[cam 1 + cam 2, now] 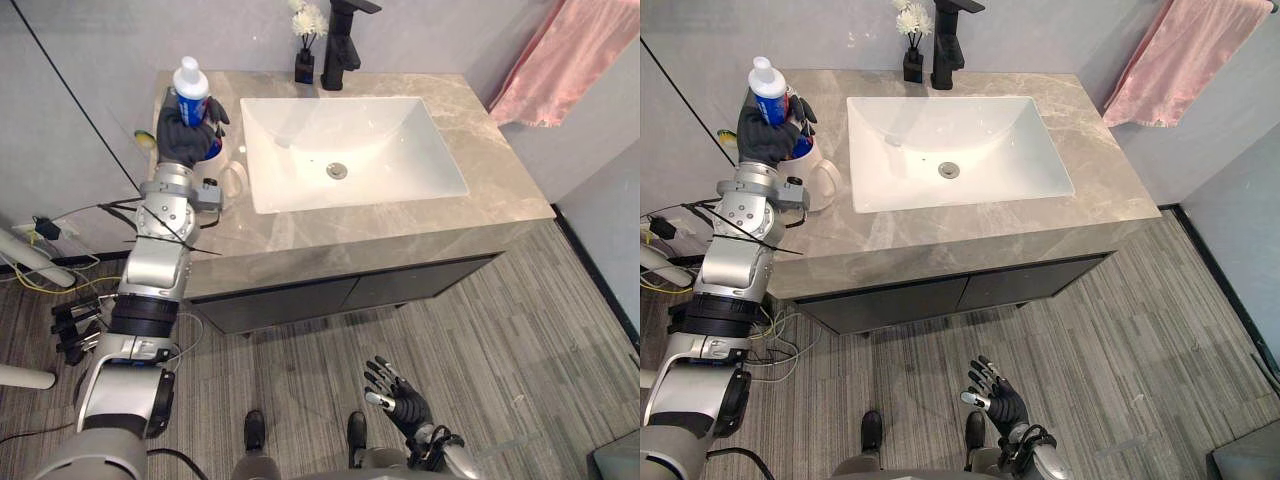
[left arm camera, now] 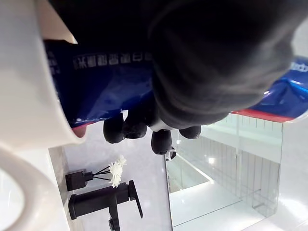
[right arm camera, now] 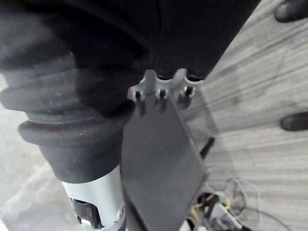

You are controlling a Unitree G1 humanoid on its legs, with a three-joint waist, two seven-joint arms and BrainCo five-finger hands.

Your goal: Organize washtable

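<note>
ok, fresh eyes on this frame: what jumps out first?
The left hand at the left end of the counter, curled round a blue tube with a white cap, held upright with its lower end inside a white mug. Next come the white sink in the middle with the black faucet behind it, and the pink towel hanging on the wall at right. The right hand hangs open, low over the floor.

Blue tube's (image 1: pixel 190 82) lower half behind the left hand (image 1: pixel 184 135)
</note>
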